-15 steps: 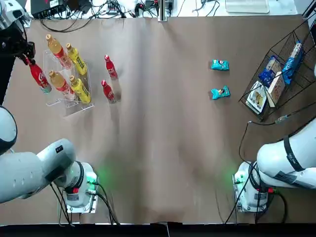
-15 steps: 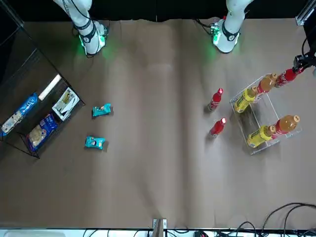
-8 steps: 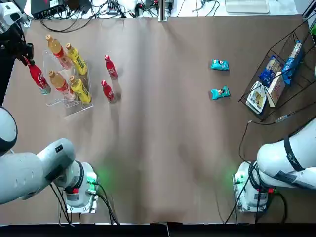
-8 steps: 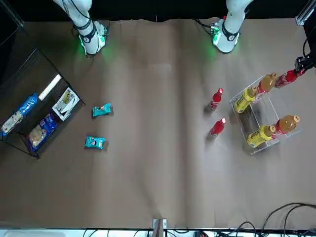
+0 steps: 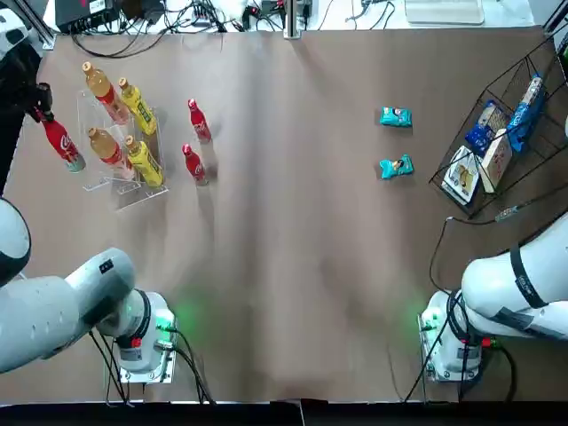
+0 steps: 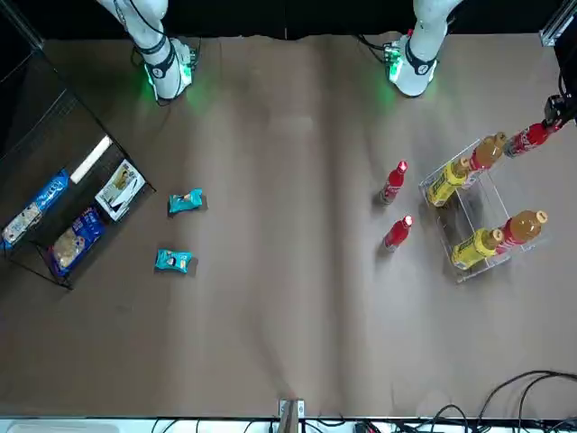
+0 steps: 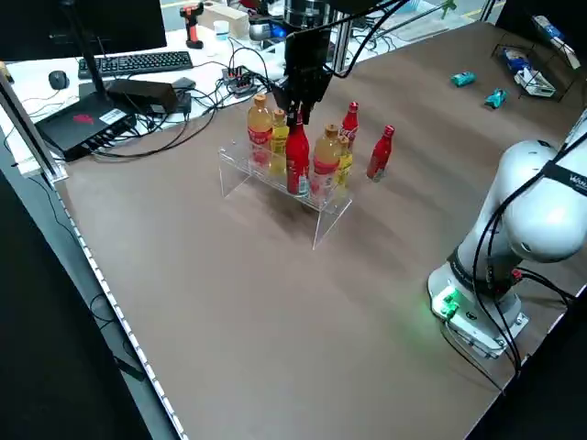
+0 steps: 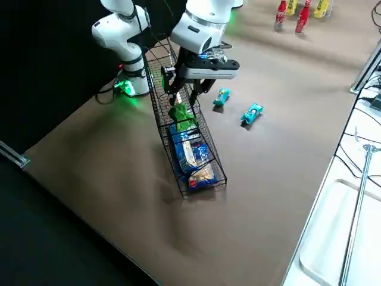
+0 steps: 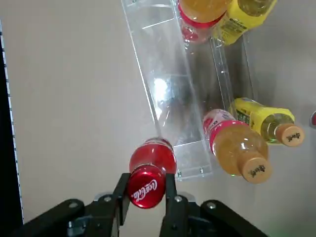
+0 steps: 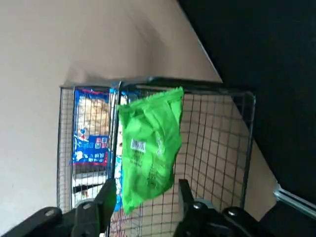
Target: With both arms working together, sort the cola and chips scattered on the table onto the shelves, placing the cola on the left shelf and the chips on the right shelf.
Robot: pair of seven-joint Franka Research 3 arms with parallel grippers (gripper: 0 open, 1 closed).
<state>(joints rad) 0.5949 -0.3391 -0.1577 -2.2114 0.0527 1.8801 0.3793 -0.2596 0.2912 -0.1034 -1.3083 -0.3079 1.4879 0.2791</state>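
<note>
1. Cola bottle (image 9: 148,158) hangs cap up at the left of the top view, beside the clear left shelf (image 9: 160,49). The left gripper (image 9: 146,178), at that frame's upper left, has its fingers closed on the neck and cap, probably so that the base stays free to be set down first.
2. Two more cola bottles (image 5: 200,121) (image 5: 194,165) are on the table, right of that shelf in the top view.
3. Yellow bottles (image 5: 145,163) and orange-capped bottles (image 5: 111,153) already take up places on the rack, so the held cola likely needs a careful approach to the bare part; a bump could topple a neighbour.
4. Green chips packet (image 10: 150,148) lies in the wire right shelf (image 10: 217,86), centre of the right wrist view. The right gripper (image 10: 146,185), at the bottom of that view, has its fingers spread apart and clear of the packet, which suggests the wire now bears it.
5. Two teal chips packets (image 5: 395,117) (image 5: 396,167) lie at the top view's upper right, left of the wire rack; they seem next for the right arm.
</note>
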